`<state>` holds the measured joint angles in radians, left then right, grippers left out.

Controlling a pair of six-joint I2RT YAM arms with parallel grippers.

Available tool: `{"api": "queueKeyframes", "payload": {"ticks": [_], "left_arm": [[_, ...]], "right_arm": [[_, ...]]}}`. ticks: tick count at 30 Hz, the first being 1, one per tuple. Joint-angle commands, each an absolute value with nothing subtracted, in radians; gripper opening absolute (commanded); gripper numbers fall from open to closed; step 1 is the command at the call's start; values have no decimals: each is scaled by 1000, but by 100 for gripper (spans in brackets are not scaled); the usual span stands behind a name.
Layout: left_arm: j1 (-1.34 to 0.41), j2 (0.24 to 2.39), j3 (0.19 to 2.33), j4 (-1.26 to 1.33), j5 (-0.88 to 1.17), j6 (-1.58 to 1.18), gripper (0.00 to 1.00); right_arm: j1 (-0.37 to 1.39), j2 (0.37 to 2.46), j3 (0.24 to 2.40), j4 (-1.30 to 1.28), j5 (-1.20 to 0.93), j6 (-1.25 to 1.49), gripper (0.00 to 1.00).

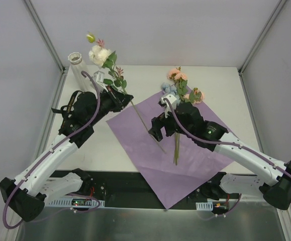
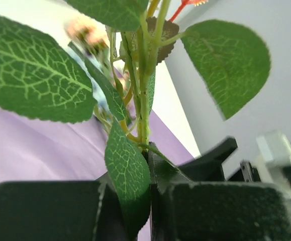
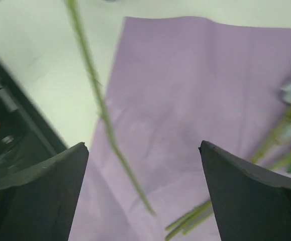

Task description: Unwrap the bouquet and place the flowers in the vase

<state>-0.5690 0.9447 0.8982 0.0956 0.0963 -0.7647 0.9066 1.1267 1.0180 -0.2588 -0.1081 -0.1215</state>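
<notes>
Left gripper [image 2: 149, 201] is clamping the white flower stem [image 2: 144, 115] up beside the far-left vase [image 1: 78, 65] for dropping in, while the right gripper [image 3: 142, 144] is hovering wide open and empty near the other flowers [image 1: 181, 88].

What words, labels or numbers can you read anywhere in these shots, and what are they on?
No text can be read in any view.
No print shows on the purple paper, the vase or the flowers.
Any markings on the circuit boards at the arm bases are too small to read.
</notes>
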Motion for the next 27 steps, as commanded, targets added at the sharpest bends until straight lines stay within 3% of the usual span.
{"api": "queueKeyframes", "payload": {"ticks": [1,4,8,16,27], "left_arm": [[-461,1027,1130,-44,-52,-544,0],[-312,1153,1333,-112,-6,-488,0],[-204,1354,1649,-118,-95,-361,0],[-97,1657,2190,-143,-268,-118,0],[66,1690,2306,-104,-316,-202,0]], "right_arm": [[862,1109,1054,-365,288,-66,97],[831,1098,1031,-376,249,-34,97],[830,1112,1011,-360,199,-29,97],[808,1195,1017,-351,157,-14,97],[808,1270,1034,-341,126,-11,97]]}}
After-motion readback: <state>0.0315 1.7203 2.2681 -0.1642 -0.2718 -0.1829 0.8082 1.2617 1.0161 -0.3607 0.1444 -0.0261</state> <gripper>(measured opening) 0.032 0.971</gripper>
